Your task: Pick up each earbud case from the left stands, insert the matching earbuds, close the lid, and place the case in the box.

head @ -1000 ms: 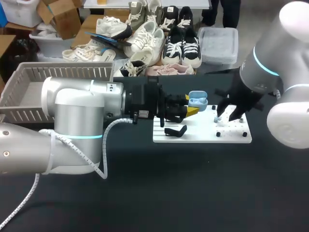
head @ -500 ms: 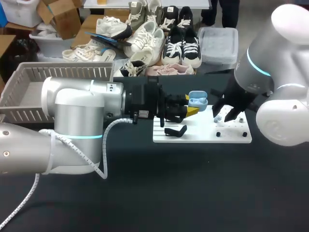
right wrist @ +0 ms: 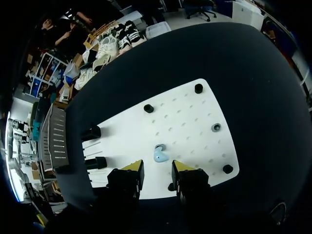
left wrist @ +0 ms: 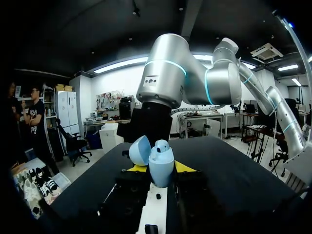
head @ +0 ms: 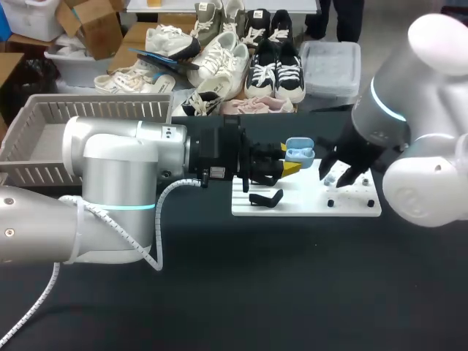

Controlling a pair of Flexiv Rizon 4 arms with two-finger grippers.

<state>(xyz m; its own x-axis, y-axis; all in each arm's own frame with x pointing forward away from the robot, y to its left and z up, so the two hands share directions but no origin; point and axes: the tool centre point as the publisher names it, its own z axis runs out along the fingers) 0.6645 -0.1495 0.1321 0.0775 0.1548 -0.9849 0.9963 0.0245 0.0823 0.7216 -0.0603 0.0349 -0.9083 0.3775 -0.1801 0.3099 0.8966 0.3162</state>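
On the dark table (head: 292, 278) lies a white board (right wrist: 185, 122). The left tool (left wrist: 157, 167), held level, grips the open earbud case (left wrist: 161, 158). The right tool (right wrist: 157, 170), released, points down at the board, an earbud (right wrist: 159, 154) just ahead.

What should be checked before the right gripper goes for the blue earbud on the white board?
1. Case hold: the left gripper is shut on the blue case: ok.
2. The lid is open: ok.
3. The right gripper is open: ok.
4. Line-up: the earbud lies on the white board, just ahead of the gap between the right fingers: ok.
5. The earbud lies apart from the black pegs: ok.
6. A free socket in the case for this earbud: cannot tell.
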